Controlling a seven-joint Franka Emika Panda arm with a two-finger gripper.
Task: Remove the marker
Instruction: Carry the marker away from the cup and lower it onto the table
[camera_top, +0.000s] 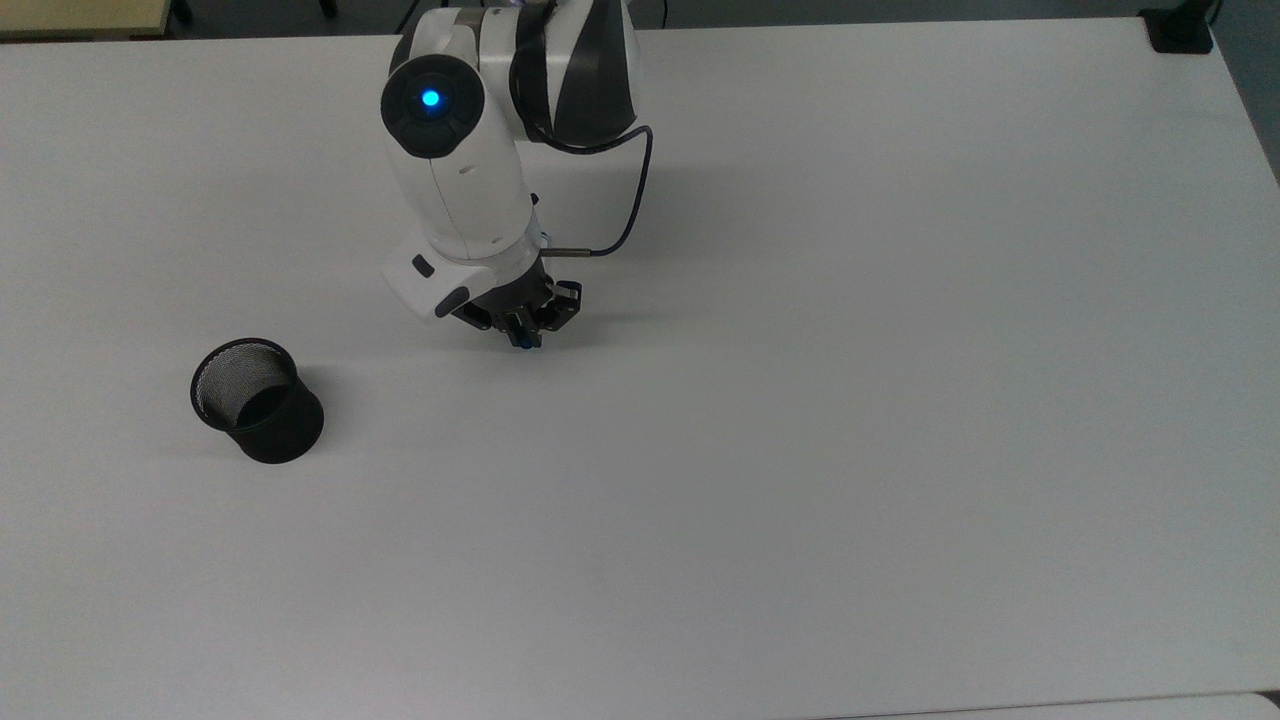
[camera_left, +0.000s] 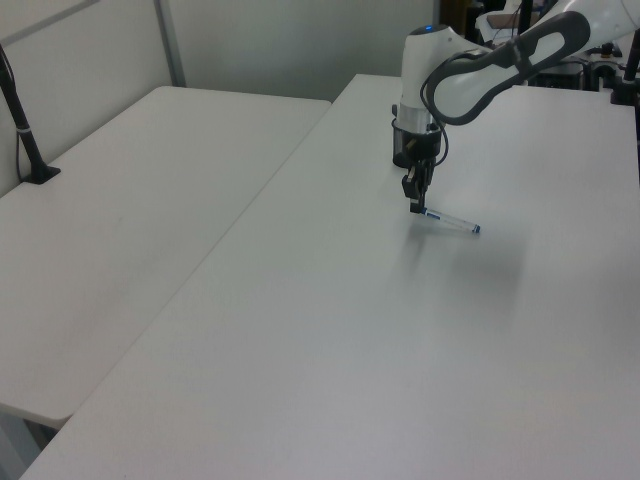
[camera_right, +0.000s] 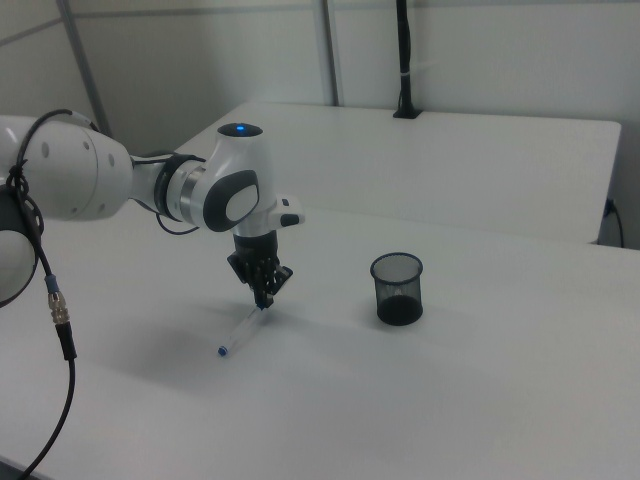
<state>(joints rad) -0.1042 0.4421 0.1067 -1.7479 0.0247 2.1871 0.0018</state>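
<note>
The pincer (camera_left: 417, 207) grips one end of the marker (camera_left: 450, 222), which slants down to the worktop (camera_top: 800, 450). The mesh cup (camera_top: 257, 400) stands well apart, nearer the top view's left edge.

white arm (camera_top: 455, 190) (blue light), black cable (camera_top: 628, 215)

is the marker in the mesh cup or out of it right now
Out. The gripper holds the marker by one end, low over the table, apart from the mesh cup.

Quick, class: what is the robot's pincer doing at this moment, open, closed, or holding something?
Pincer: closed on one end of the slim white-barrelled marker with blue ends, whose other end slants down toward the white table.
</note>
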